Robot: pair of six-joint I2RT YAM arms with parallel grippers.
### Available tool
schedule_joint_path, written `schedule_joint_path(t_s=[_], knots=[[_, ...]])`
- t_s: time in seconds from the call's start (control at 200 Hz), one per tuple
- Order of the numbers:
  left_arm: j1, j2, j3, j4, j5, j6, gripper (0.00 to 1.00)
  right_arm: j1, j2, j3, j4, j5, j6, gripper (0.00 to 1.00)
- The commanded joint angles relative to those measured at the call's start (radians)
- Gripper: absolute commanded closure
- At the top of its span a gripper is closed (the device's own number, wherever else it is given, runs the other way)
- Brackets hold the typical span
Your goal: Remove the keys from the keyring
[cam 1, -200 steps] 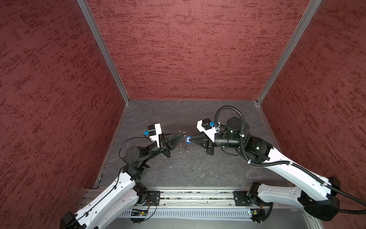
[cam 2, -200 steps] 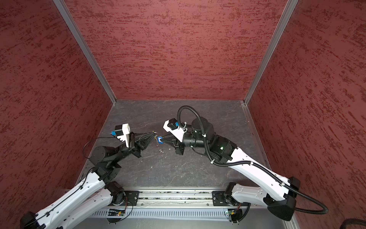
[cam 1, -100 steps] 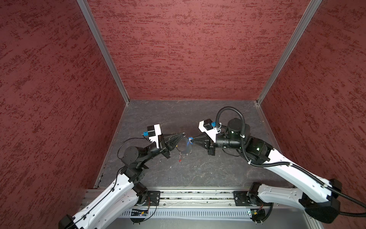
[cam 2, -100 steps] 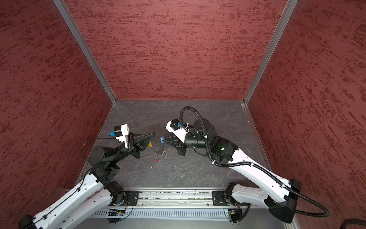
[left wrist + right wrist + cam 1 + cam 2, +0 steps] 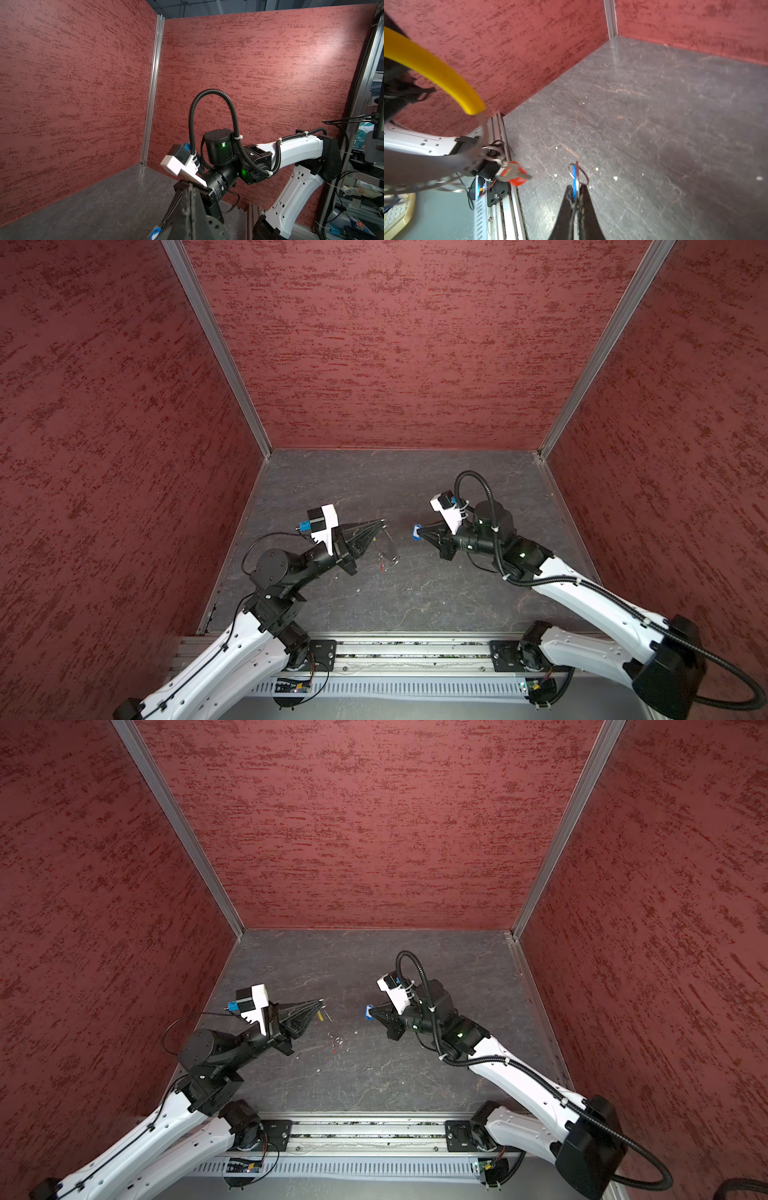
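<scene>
Clamps keyring (image 5: 444, 78) in left hand (image 5: 380, 525), red key (image 5: 513, 175) dangling. Pinches blue key (image 5: 415, 531) in right hand (image 5: 420, 533), apart.

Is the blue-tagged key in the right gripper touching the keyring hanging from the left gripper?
Apart. In a top view, bare table shows between the blue-tagged key, pinched in the right gripper, and the keyring under the left gripper.

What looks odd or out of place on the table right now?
Nothing looks damaged. Only a few white specks litter the dark table. The keyring hangs from the left gripper, red key attached; the right gripper holds the blue key apart.
</scene>
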Motion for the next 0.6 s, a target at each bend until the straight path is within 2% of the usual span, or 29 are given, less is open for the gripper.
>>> schedule_joint_path(t_s=[0.0, 0.326, 0.596], knots=[[-0.011, -0.008, 0.008, 0.002, -0.033, 0.018, 1.0, -0.012, 0.058, -0.082, 0.151, 0.001, 0.128, 1.0], [-0.032, -0.001, -0.018, 0.049, -0.044, 0.001, 1.0, -0.038, 0.273, -0.247, 0.329, 0.027, 0.265, 1.0], [-0.038, -0.006, -0.025, 0.045, -0.058, 0.002, 1.0, -0.046, 0.369, -0.256, 0.306, 0.143, 0.308, 0.93]])
